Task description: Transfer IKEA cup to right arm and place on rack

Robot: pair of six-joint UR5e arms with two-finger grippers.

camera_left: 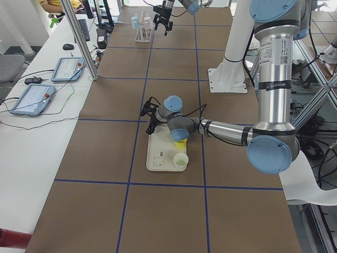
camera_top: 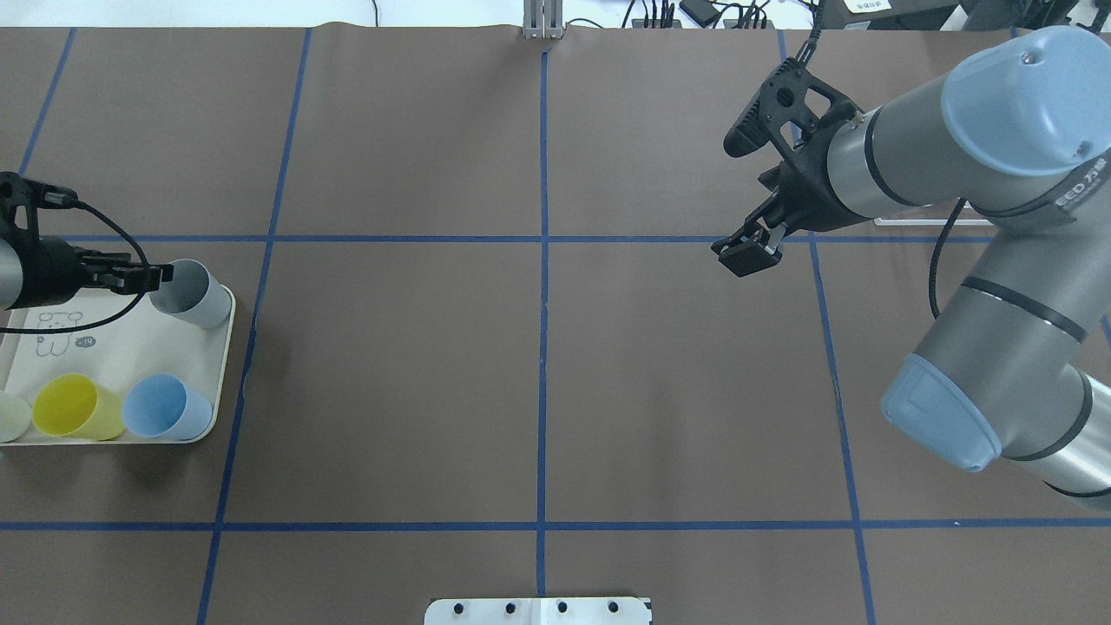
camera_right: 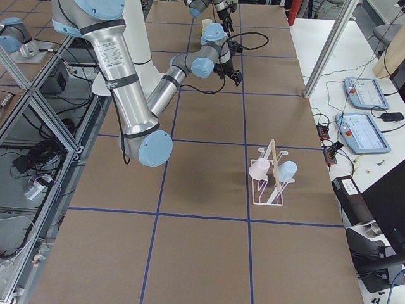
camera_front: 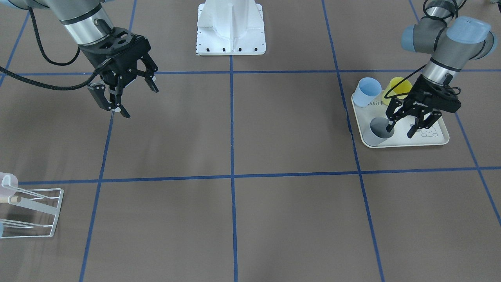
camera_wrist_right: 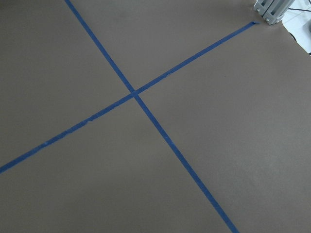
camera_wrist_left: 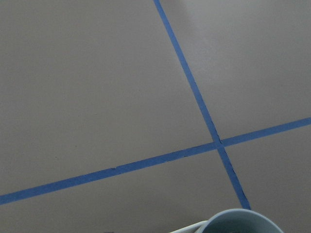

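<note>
Two end effectors, both spread open, neither holding anything. The left end effector (camera_front: pixel 400 131) is down at the tray (camera_front: pixel 407 144). One finger (camera_front: pixel 391 124) dips at the mouth of the grey cup (camera_front: pixel 379 132) and the other is outside it, over the tray floor. It looks like a pinch on the cup wall being set up, not clenched yet. The grey cup stands mouth-up in the tray corner toward the middle of the surface (camera_front: pixel 274 129). That is probably an easy pick, with one side free for the approach. The blue cup (camera_front: pixel 367 91) and yellow cup (camera_front: pixel 399 87) sit apart from it in the other row.

The right end effector (camera_front: pixel 140 102) hangs released above bare surface, well apart from cup and rack, likely waiting for the handover. The rack (camera_front: pixel 37 211) is at the far end on the right end effector's side, while the tray is at the left's end. The cup has to cross the whole surface, hence the transfer.

Views:
- **Front:** shows the gap between the left fingers; it crops the rack.
- **Overhead:** has those fingers edge-on at the cup rim, and adds a pale cup (camera_top: pixel 9 417) at the frame edge.
- **Right side:** shows the whole rack, with a pink cup (camera_right: pixel 259 170) and a light blue cup (camera_right: pixel 288 170) hung on it.
- **Left wrist:** catches only the cup rim at the bottom.
- **Right wrist:** just tape lines (camera_wrist_right: pixel 136 93).

Two cups are already on the rack; for the grey cup, grasp, handover and placing are all left.
</note>
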